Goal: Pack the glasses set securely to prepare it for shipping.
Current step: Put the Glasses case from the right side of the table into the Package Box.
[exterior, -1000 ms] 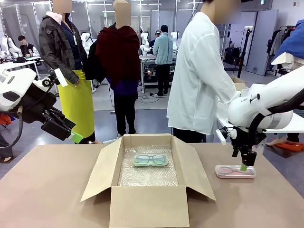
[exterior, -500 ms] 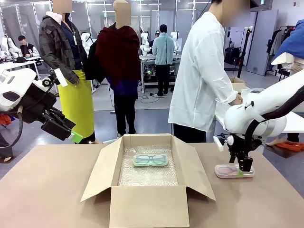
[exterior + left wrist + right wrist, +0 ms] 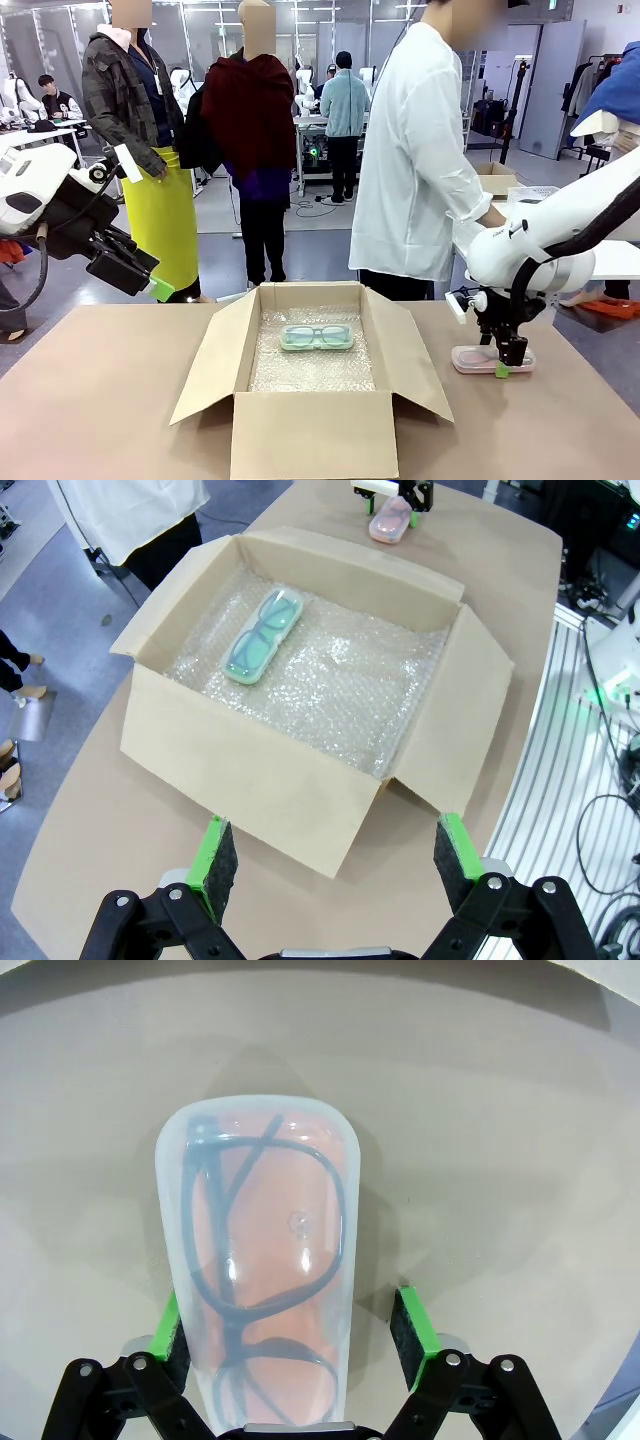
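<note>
Crowded lab, tan tabletop [image 3: 90,400]. Pale pink case [image 3: 260,1210] likely light, stiff, slick; pinch across long edges. Right gripper [image 3: 290,1320] jaws astride, unclamped; left gripper [image 3: 328,855] jaws wide, empty.

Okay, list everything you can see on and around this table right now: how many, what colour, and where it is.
Cardboard box: one, brown, flaps open, middle of the table.
Bubble wrap: one sheet, clear, lining the box floor.
Mint glasses case: one, mint green, on the bubble wrap toward the box's far side.
Pink glasses case: one, pale pink, flat on the table to the right of the box.
Table: one, tan.
Person: one, white top, standing at the far side.
Left end effector: one, black with green pads, open, raised at the table's left.
Right end effector: one, black with green pads, lowered astride the pink case, one pad apart from it.
</note>
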Action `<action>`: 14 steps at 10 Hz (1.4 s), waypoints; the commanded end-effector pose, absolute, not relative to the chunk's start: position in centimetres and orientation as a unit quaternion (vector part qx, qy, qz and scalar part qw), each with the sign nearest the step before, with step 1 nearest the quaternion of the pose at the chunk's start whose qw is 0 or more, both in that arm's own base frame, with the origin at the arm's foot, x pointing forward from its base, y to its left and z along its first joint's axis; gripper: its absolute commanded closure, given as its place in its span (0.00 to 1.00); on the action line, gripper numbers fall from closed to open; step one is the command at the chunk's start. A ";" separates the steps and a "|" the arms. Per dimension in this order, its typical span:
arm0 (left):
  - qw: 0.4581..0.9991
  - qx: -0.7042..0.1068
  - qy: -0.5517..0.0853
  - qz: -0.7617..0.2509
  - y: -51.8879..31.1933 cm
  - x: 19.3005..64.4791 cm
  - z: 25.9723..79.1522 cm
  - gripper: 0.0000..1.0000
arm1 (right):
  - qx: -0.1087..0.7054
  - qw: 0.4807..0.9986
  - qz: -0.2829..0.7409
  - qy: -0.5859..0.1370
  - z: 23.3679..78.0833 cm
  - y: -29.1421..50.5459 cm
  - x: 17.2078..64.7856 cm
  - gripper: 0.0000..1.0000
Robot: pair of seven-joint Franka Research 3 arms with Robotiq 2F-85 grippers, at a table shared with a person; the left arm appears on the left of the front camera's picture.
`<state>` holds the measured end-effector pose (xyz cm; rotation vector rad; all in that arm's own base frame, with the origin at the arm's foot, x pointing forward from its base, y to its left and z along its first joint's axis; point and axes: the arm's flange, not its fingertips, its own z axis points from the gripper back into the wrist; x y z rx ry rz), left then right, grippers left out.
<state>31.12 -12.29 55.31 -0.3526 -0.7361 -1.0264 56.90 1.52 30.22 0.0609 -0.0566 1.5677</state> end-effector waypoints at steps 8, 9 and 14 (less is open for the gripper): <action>0.789 -0.172 -0.343 -0.481 -12.1 31.1 55.3 0.00 | 0.013 0.721 0.691 -0.042 40.9 4.1 54.9 0.52; 0.789 -0.172 -0.343 -0.481 -12.1 31.1 55.3 0.00 | 0.010 0.727 0.685 -0.040 43.6 5.3 54.3 0.52; 0.789 -0.172 -0.343 -0.481 -12.1 31.1 55.3 0.00 | 0.033 0.762 0.644 -0.050 49.4 15.4 52.9 0.52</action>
